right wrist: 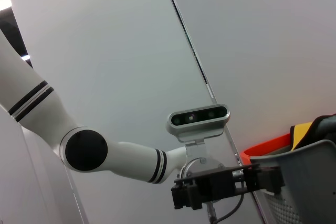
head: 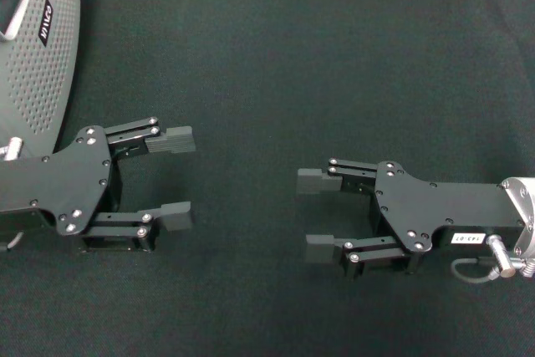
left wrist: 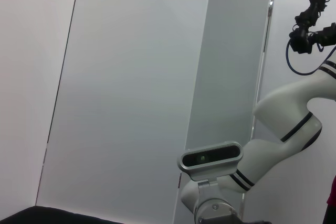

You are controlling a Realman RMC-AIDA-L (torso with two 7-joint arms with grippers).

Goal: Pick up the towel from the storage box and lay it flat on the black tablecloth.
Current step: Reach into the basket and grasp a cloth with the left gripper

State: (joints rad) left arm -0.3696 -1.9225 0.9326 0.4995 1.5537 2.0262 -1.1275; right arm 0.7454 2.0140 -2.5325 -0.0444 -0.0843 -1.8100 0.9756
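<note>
The black tablecloth covers the whole table. At the far left stands the grey perforated storage box, whose rim also shows in the right wrist view. Above that rim peeks a yellow and dark fold, apparently the towel; the head view does not show the towel. My left gripper hovers open just right of the box, fingers pointing right, nothing between them. My right gripper is open at the right of the cloth, fingers pointing left, also holding nothing.
White wall panels rise behind the table. An orange-red strip lies by the box rim. The left arm's gripper and wrist camera appear across from the right wrist; the right arm's camera faces the left wrist.
</note>
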